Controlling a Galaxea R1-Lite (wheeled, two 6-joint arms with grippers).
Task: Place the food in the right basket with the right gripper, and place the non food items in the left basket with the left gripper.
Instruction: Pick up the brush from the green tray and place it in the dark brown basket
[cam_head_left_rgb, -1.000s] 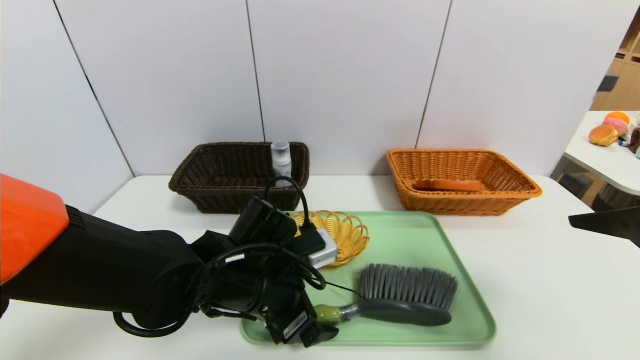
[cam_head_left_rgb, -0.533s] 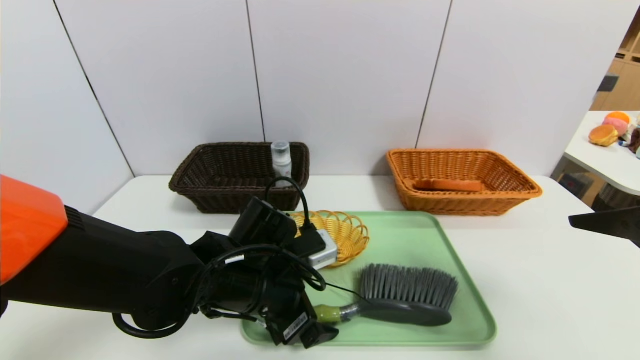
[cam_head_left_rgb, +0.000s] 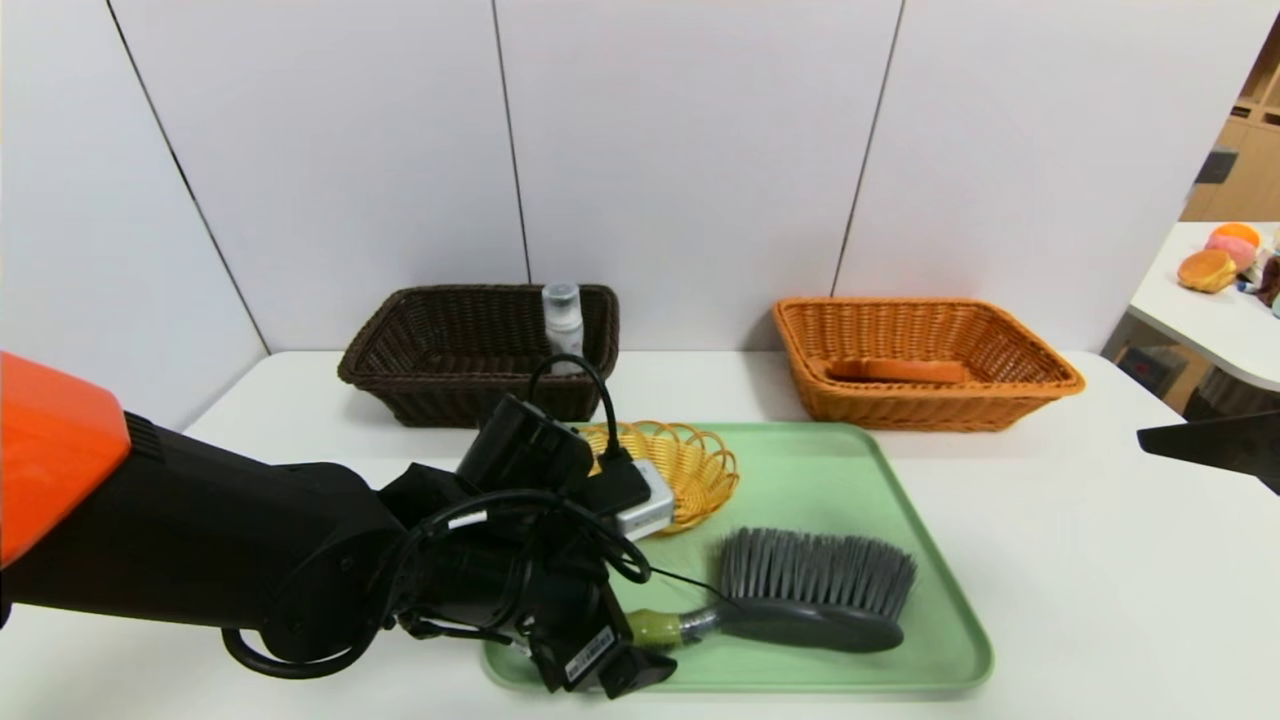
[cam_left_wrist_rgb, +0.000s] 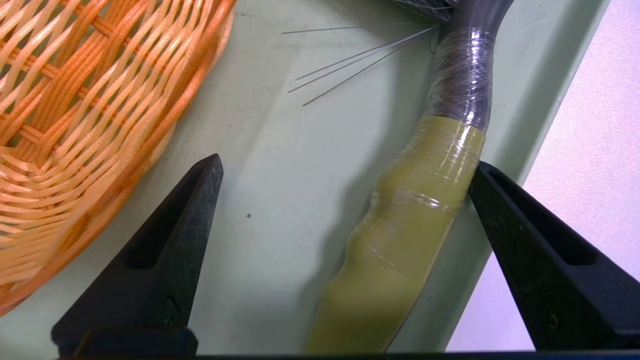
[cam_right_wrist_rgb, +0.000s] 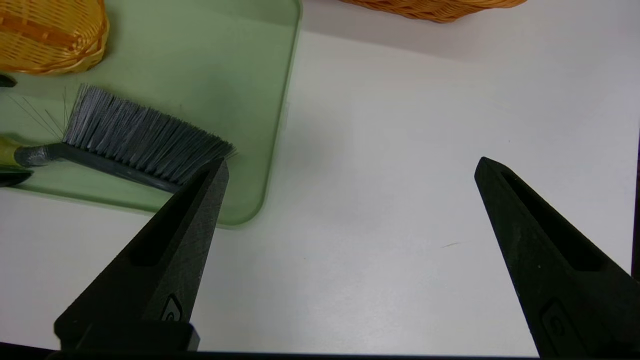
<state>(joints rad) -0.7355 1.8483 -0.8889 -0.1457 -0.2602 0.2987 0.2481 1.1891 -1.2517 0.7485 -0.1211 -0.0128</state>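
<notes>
Barely anything has shifted; the brush handle (cam_left_wrist_rgb: 400, 225) lies between the left gripper's (cam_left_wrist_rgb: 345, 162) wide-spread fingers

Count, my surface: rectangular baskets, 2 (one dark brown (cam_head_left_rgb: 400, 375), one orange-brown (cam_head_left_rgb: 940, 410)); small yellow woven basket (cam_head_left_rgb: 700, 475), 1; green tray (cam_head_left_rgb: 800, 470), 1; brush (cam_head_left_rgb: 810, 625), 1; bottle (cam_head_left_rgb: 563, 315), 1. Inside the orange-brown basket I log 1 orange-brown item (cam_head_left_rgb: 898, 372).
</notes>
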